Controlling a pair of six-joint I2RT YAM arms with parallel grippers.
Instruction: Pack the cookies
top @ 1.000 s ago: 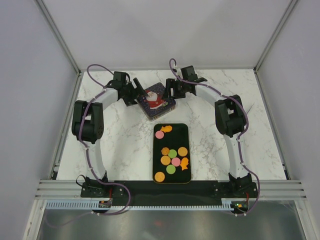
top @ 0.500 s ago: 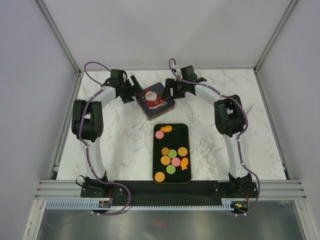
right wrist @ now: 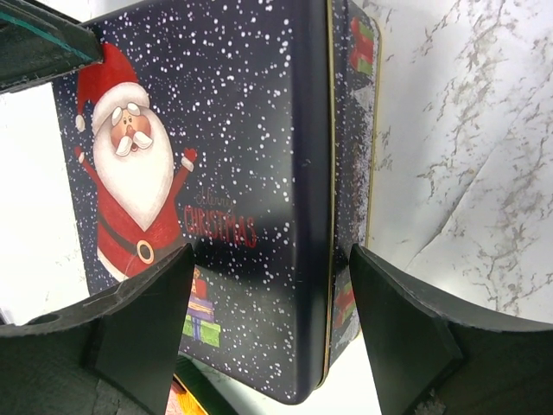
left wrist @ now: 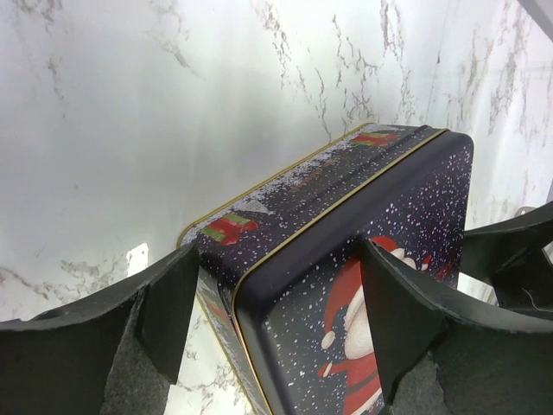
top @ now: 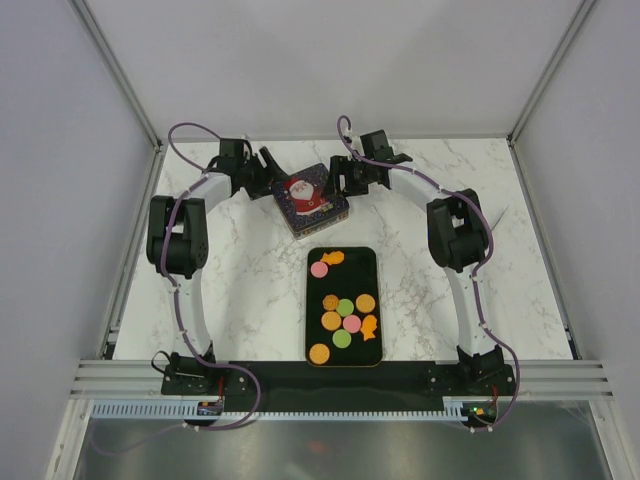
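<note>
- the left pincer [left wrist: 268, 320] is spread wide, straddling a corner of the santa tin [top: 312, 200]; over the last second it has edged slightly back, staying level.
- the right pincer [right wrist: 268, 320] is also wide across the tin's other edge.
- tin lid is on, contents hidden, so cookies [top: 345, 305] cannot go in.
- cookies lie on the black tray [top: 368, 262], mid-frame on the tabletop [top: 250, 280].

Between the matt black right gripper [right wrist: 268, 333] fingers sits a glossy, seemingly metal navy Santa-printed tin [right wrist: 233, 173]; beneath, polished white marble-look tabletop [right wrist: 458, 130].
</note>
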